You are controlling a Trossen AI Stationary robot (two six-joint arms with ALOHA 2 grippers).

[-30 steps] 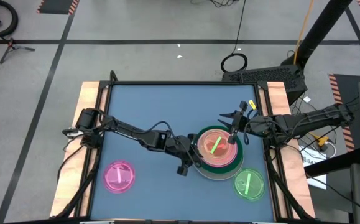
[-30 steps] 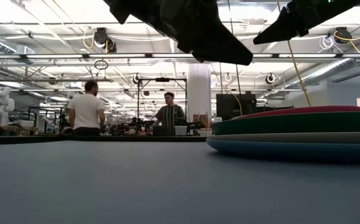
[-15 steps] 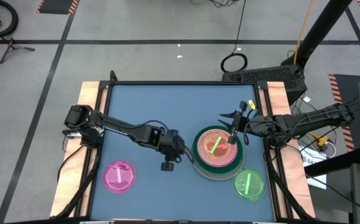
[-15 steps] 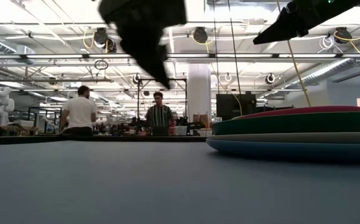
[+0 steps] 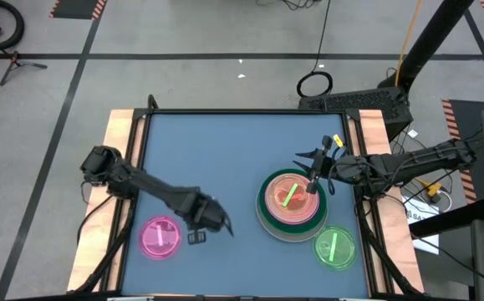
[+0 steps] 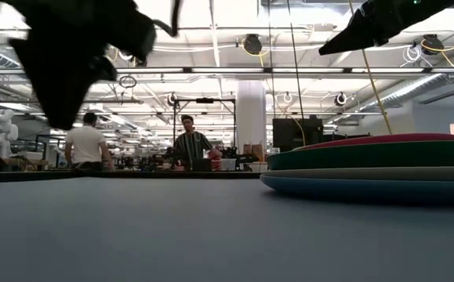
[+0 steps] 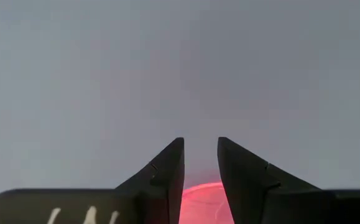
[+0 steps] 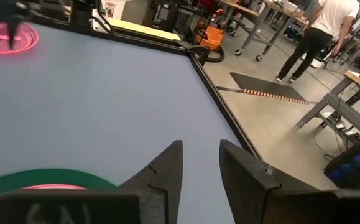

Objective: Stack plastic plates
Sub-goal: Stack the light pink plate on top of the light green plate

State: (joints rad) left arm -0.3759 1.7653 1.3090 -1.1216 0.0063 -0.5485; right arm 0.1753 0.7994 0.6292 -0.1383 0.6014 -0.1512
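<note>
A stack of plates [image 5: 290, 205] rests on the table right of centre: blue at the bottom [image 6: 368, 189], then grey-white, green and pink, with a small green-striped one on top. A small pink plate [image 5: 160, 236] lies flat near the left near corner, and a small green plate [image 5: 335, 248] lies near the right near corner. My left gripper [image 5: 223, 227] hovers just right of the pink plate, slightly open and empty; the plate's rim [image 7: 201, 202] shows between its fingers. My right gripper [image 5: 311, 186] hangs open above the stack's far-right rim, touching nothing.
The blue table top [image 5: 225, 150] has wooden side rails and a dark raised far edge [image 8: 211, 74]. Bare table lies between the pink plate and the stack. People stand in the room beyond the table [image 6: 187, 145]. Cables and stands sit on the floor around it.
My left gripper has drawn away from the stack's left edge and swung toward the table's left and near edge, ending beside the small pink plate. Its finger gap has not changed. The plates have stayed where they were.
</note>
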